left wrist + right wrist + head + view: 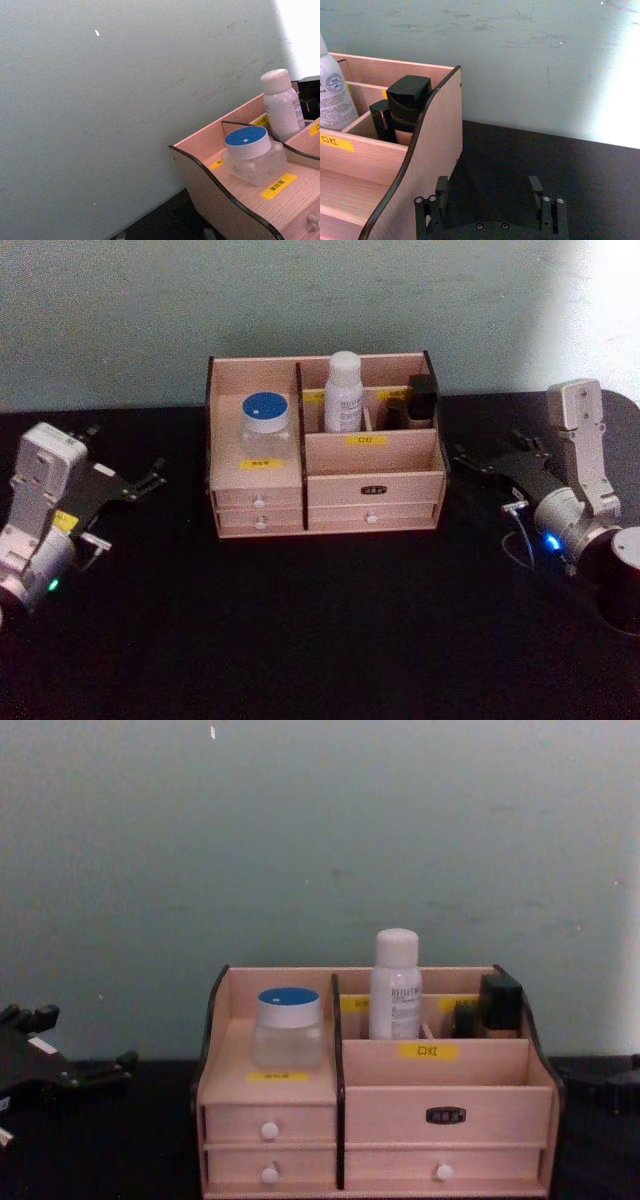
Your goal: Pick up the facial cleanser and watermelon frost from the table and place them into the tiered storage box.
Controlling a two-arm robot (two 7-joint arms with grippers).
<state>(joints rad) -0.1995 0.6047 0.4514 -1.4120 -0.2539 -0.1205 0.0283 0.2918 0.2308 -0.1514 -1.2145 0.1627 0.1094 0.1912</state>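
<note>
The tiered storage box (370, 478) stands at the middle back of the black table, also in the chest view (440, 1070). A clear jar with a blue lid (266, 420) (289, 1025) (252, 155) sits in its left compartment. A white bottle (342, 392) (395, 985) (282, 105) (332, 95) stands upright in a back compartment. I cannot tell which one is the facial cleanser and which the watermelon frost. My left gripper (150, 478) rests open and holding nothing left of the box. My right gripper (478, 462) (490, 192) rests open and holding nothing to the box's right.
Dark cosmetic items (420, 400) (405, 102) fill the box's back right compartment. A green wall (320, 840) rises close behind the box. A dark round part (622, 580) lies at the right edge beside my right arm. Bare black table (320, 630) lies in front of the box.
</note>
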